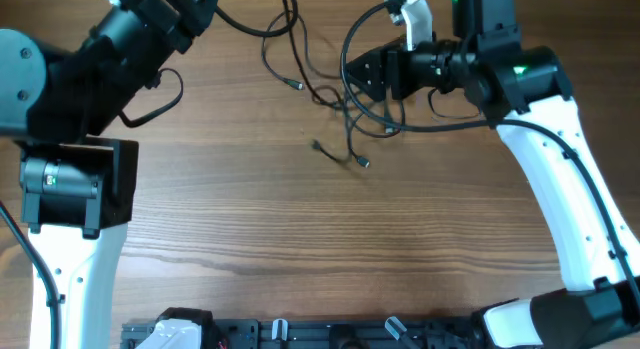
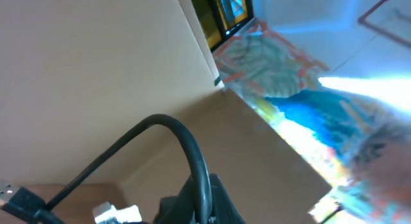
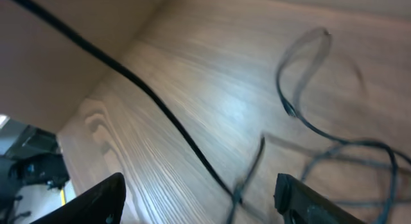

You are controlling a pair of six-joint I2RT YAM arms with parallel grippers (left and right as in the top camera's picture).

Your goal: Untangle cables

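A tangle of thin black cables [image 1: 340, 99] lies on the wooden table at the top centre, with loose plug ends [image 1: 362, 163] trailing toward the middle. My left gripper [image 1: 203, 1] is at the top left edge, shut on one cable that runs right into the tangle. In the left wrist view this cable [image 2: 192, 153] arches up out of the shut jaws [image 2: 205, 208]. My right gripper [image 1: 352, 77] is open, high over the right side of the tangle. In the right wrist view its fingers [image 3: 202, 201] are spread wide with cable strands [image 3: 302, 115] between and ahead of them.
A black rail with fixtures [image 1: 300, 334] runs along the table's front edge. Both arm bases stand at the front corners. A dark connector [image 2: 19, 201] and a silver plug [image 2: 115, 213] show beside the left jaws. A wall and colourful floor fill the left wrist background.
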